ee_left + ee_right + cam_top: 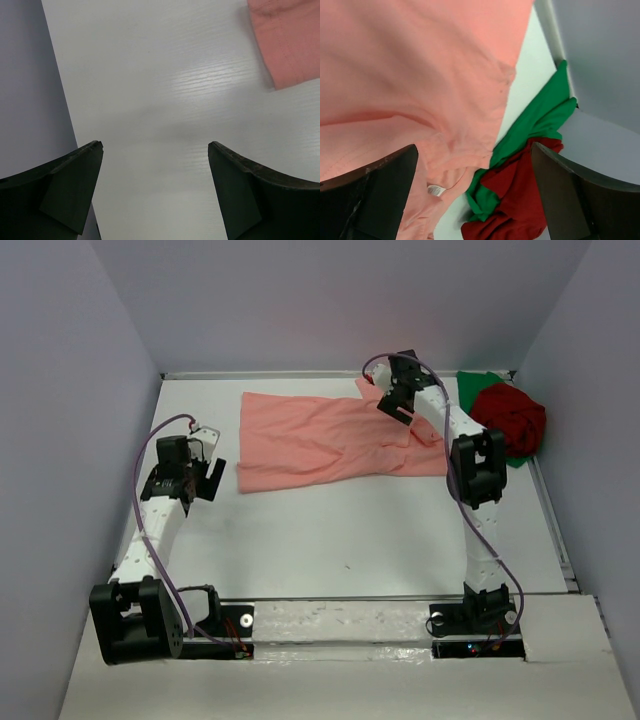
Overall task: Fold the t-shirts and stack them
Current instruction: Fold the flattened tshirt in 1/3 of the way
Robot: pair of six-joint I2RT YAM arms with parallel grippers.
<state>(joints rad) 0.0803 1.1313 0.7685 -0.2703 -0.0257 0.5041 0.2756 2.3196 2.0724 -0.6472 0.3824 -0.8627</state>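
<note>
Left gripper (155, 146) wide over table (350, 540) by left edge. Right gripper (472, 147) wide above salmon-pink shirt (320, 440) spread along far edge; dark red shirt (512, 415) atop green shirt (478, 381), far-right corner.

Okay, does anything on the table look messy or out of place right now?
The dark red shirt sits crumpled in a ball on the green shirt in the far right corner; neither is folded. The salmon-pink shirt lies spread out but wrinkled and unfolded.

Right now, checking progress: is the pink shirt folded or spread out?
Spread out: the pink shirt lies flat and wide on the table, one sleeve sticking out.
</note>
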